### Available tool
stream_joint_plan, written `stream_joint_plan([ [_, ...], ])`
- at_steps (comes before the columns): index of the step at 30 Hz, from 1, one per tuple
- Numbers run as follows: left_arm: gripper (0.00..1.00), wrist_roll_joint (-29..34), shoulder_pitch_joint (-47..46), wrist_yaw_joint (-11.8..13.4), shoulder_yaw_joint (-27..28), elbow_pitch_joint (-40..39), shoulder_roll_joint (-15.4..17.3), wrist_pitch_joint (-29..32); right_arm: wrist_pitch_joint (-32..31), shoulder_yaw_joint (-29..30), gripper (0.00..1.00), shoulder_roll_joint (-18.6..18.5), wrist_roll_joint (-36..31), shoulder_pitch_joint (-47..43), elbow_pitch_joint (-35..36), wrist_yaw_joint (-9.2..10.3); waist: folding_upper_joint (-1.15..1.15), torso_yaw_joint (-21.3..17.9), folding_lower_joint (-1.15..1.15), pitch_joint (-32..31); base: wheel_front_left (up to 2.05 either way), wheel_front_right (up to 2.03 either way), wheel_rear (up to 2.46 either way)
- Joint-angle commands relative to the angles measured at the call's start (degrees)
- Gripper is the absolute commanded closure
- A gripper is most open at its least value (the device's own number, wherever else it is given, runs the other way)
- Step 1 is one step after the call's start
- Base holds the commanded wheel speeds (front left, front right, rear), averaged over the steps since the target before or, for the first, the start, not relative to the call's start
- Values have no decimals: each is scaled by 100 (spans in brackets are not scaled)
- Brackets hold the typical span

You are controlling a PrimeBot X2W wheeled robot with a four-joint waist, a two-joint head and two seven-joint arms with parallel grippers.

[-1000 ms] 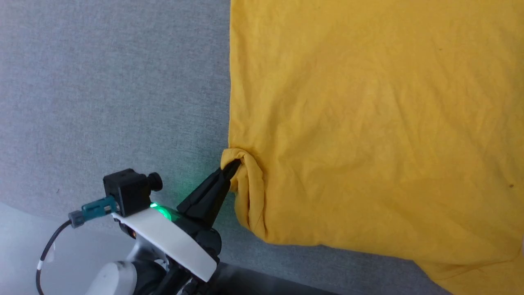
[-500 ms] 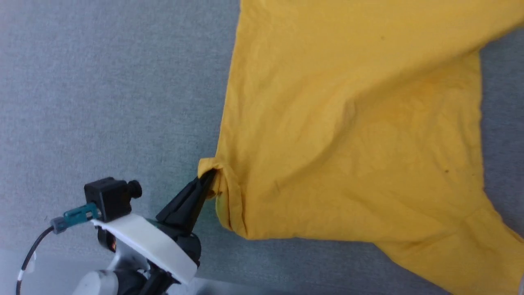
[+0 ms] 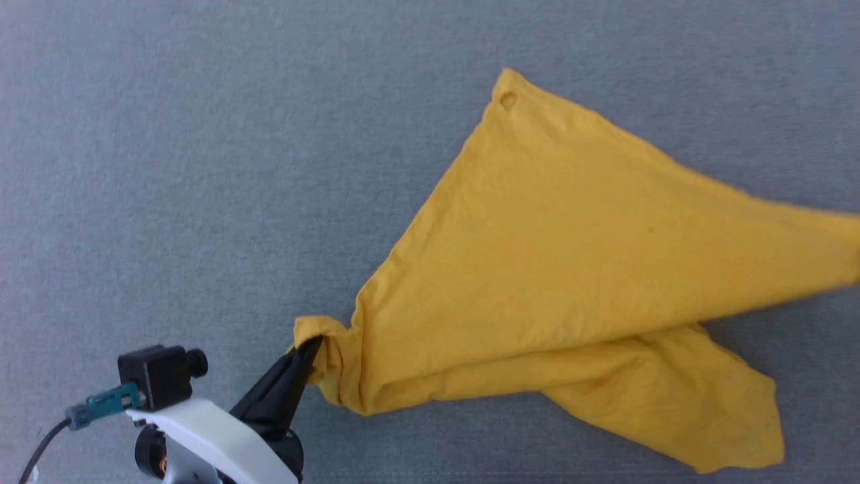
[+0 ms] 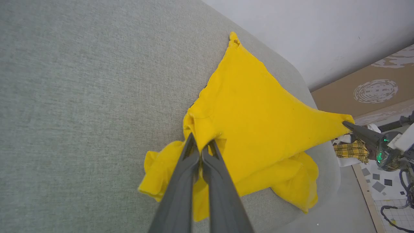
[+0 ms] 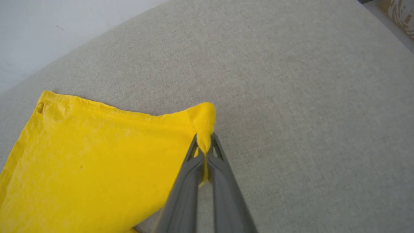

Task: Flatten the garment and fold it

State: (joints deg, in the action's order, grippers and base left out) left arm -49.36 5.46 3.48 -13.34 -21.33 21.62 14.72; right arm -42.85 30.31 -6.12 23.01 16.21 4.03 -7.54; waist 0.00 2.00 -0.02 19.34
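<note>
Held garment [image 3: 571, 269] taut over tabletop [image 3: 168, 168], gripped by two corners with left fingers [image 3: 279, 386] and right fingers [image 5: 184, 191], both clamped on cloth.

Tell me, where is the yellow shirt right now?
The garment spreads over the grey fabric surface, right of centre in the head view, pinched at its near-left corner by the left gripper and at another corner by the right gripper.

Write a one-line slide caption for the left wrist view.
Left tool and right tool each pinch a corner of the yellow garment.
</note>
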Motion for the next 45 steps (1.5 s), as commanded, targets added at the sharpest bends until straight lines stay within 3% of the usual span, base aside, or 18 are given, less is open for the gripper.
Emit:
stream_joint_plan([
  [1, 100, -15, 102, 43, 12, -27, 36, 26, -12, 84, 100, 94, 97, -263, 104, 5, 0, -397, 2, -418, 0, 0, 0],
  [9, 100, -55, 364, 134, -29, -97, 75, 116, -57, 314, 100, 318, 444, -1655, 121, 5, 0, -478, 2, -654, 0, 0, 0],
  [18, 100, -60, 502, 197, -65, -94, 60, 115, 1002, -185, 100, 323, 319, -1878, -1100, 5, 0, -498, 2, -937, 0, 0, 0],
  [19, 100, -56, 502, 192, -84, -90, 58, 121, 1136, -219, 67, 323, 269, -1831, -1224, 5, 0, -496, 2, -966, 0, 0, 0],
  [20, 100, -49, 496, 186, -103, -84, 57, 125, 1211, -285, 67, 324, 214, -1797, -1315, 5, 0, -491, 2, -998, 0, 0, 0],
  [22, 100, -33, 481, 179, -139, -73, 53, 132, 1239, -364, 16, 324, 173, -1749, -1367, 5, 0, -482, 2, -1047, 0, 0, 0],
  [23, 100, -23, 467, 174, -158, -73, 50, 136, 1214, -344, 0, 324, 123, -1735, -1315, 5, 0, -475, 2, -1058, 0, 0, 0],
  [30, 100, 92, 197, 94, -320, -129, 23, 164, 591, -270, 0, -52, -45, -1537, 177, 5, 0, -307, 2, -835, 0, 0, 0],
  [36, 100, 217, -227, -46, -506, -117, -52, 171, -18, -682, 0, -315, -185, -587, 1173, 5, 0, -43, 2, -375, 0, 0, 0],
  [45, 100, 335, -825, -297, -757, 28, -191, 161, -473, -1916, 0, -541, -534, 1118, 461, 5, 0, 316, 2, 321, 0, 0, 0],
])
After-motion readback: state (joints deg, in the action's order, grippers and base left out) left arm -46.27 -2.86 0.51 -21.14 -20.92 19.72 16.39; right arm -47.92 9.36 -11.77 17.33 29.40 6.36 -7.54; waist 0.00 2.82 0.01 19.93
